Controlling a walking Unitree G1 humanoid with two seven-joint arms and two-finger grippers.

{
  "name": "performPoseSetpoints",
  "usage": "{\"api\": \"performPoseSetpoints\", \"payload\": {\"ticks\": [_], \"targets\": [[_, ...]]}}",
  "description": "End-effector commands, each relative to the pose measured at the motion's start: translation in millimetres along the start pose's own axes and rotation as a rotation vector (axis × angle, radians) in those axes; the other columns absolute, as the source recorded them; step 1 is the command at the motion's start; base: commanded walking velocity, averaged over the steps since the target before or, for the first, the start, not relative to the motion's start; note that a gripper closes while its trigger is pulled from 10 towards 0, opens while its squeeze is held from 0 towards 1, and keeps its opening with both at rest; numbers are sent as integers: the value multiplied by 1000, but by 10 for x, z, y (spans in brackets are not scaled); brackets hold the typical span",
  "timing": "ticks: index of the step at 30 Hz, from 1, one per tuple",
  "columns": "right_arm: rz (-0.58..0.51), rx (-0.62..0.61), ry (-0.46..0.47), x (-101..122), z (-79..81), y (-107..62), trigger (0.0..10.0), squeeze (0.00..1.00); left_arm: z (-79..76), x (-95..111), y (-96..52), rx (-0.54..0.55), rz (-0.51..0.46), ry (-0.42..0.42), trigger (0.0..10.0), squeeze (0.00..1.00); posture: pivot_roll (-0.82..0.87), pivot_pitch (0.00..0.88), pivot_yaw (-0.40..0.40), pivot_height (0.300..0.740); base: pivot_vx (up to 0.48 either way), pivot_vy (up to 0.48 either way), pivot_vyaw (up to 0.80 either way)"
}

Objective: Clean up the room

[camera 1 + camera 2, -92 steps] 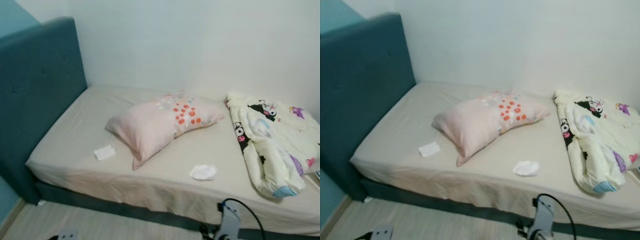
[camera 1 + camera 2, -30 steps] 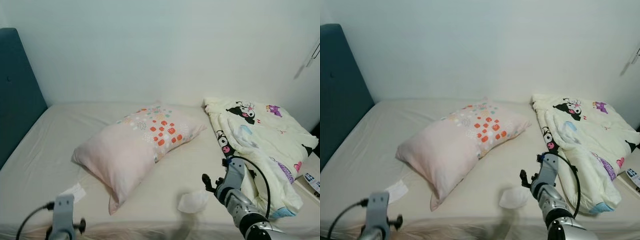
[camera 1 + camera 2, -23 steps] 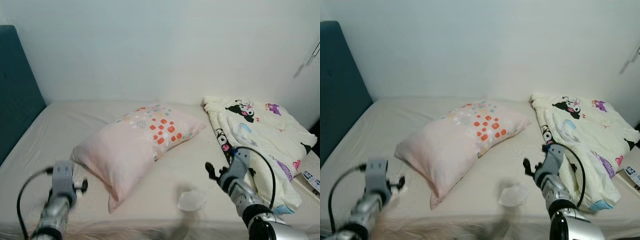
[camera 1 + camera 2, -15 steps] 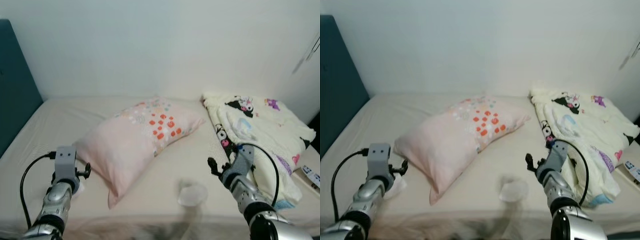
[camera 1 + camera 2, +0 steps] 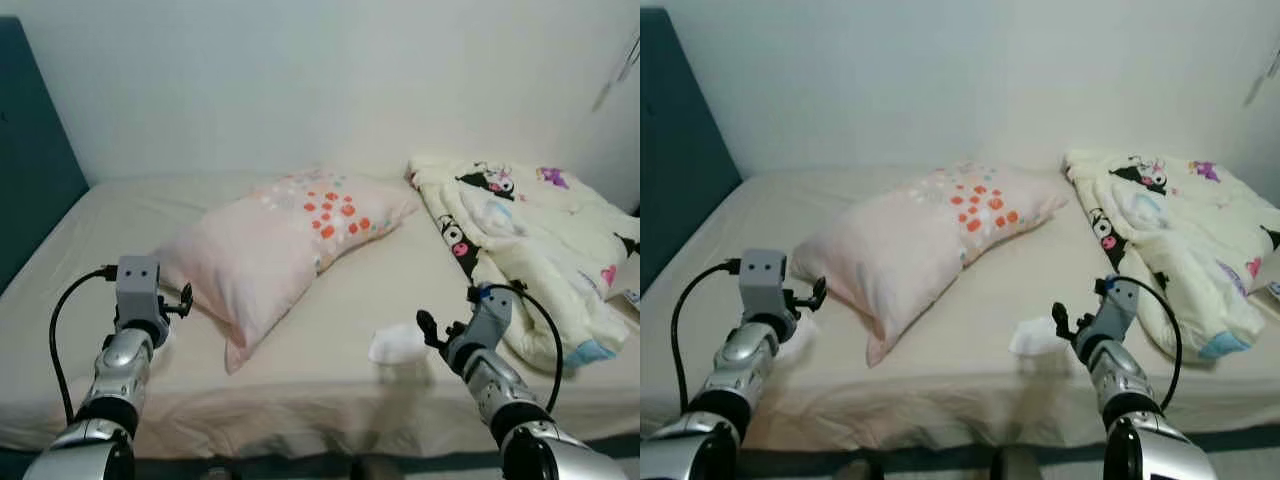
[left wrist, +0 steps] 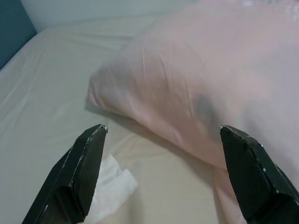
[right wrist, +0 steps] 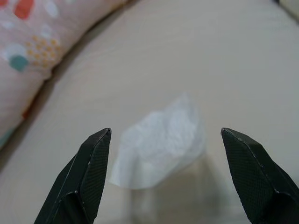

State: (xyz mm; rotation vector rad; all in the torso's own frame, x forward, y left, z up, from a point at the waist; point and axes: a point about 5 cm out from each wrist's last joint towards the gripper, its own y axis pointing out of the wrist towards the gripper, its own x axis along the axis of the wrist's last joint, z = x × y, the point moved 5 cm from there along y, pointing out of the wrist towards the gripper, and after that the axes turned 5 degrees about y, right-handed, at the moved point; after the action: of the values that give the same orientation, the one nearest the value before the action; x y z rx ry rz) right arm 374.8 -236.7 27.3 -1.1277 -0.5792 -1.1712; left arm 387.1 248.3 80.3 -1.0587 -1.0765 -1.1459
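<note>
A crumpled white tissue (image 5: 397,343) lies on the beige bed sheet (image 5: 330,380) near the front edge. My right gripper (image 5: 432,328) hovers just right of it, open, with the crumpled tissue (image 7: 161,142) framed between its fingers. A flat white tissue (image 5: 795,338) lies by the pink pillow's (image 5: 280,245) near corner. My left gripper (image 5: 172,303) is open above it, and the flat tissue (image 6: 110,186) shows close to one of its fingers (image 6: 79,172). Neither gripper holds anything.
A cream cartoon-print blanket (image 5: 520,230) is bunched at the bed's right side. The teal headboard (image 5: 30,150) rises on the left and a white wall runs behind. The mattress's front edge (image 5: 300,425) is close below my arms.
The camera has closed in on the bed. Both arms have come up over the mattress: the left gripper to the pillow's corner, the right beside the crumpled tissue.
</note>
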Motion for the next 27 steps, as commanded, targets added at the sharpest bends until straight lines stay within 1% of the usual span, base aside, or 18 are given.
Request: {"api": "performPoseSetpoints", "payload": {"ticks": [1, 5, 8, 11, 13, 14, 16, 17, 20, 23, 26, 27], "targets": [[-45, 16, 9, 107, 44, 16, 10000, 0, -5, 102, 27, -14, -37, 18, 10000, 0, -8, 0, -52, 572, 0, 0, 0], [-73, 29, 11, 184, 75, 24, 10000, 0, -2, 117, 22, -22, -48, 26, 10000, 0, -5, 3, -48, 557, 0, 0, 0], [-103, 54, 26, 264, 113, 30, 10000, 0, -14, 117, 13, -37, -54, 37, 10000, 0, 5, 22, -35, 547, 0, 0, 0], [-113, 62, 39, 291, 126, 32, 10000, 0, -26, 110, 3, -49, -55, 47, 10000, 0, 11, 33, -29, 542, 0, 0, 0], [-123, 61, 70, 293, 118, 29, 10000, 0, -25, 96, -28, -71, -62, 81, 10000, 0, 32, 66, -15, 532, 0, 0, 0], [-123, 61, 70, 293, 118, 29, 10000, 0, -25, 96, -28, -71, -62, 81, 10000, 0, 32, 66, -15, 532, 0, 0, 0], [-122, 47, 111, 251, 88, 20, 10000, 0, 10, 100, -60, -84, -74, 111, 10000, 0, 49, 93, -2, 522, 0, 0, 0], [-122, 47, 111, 251, 88, 20, 10000, 0, 10, 100, -60, -84, -74, 111, 10000, 0, 49, 93, -2, 522, 0, 0, 0], [-114, 55, 134, 183, 112, 18, 10000, 0, 112, 132, -116, -91, -97, 140, 10000, 0, 89, 141, 26, 507, 0, 0, 0], [-103, 58, 130, 170, 138, 28, 10000, 0, 144, 168, -120, -93, -106, 151, 10000, 0, 98, 157, 31, 502, 0, 0, 0], [-81, 45, 89, 149, 182, 49, 10000, 0, 232, 282, -116, -92, -131, 199, 10000, 0, 96, 198, 45, 497, 0, 0, 0], [-81, 45, 89, 149, 182, 49, 10000, 0, 232, 282, -116, -92, -131, 199, 10000, 0, 96, 198, 45, 497, 0, 0, 0]]}}
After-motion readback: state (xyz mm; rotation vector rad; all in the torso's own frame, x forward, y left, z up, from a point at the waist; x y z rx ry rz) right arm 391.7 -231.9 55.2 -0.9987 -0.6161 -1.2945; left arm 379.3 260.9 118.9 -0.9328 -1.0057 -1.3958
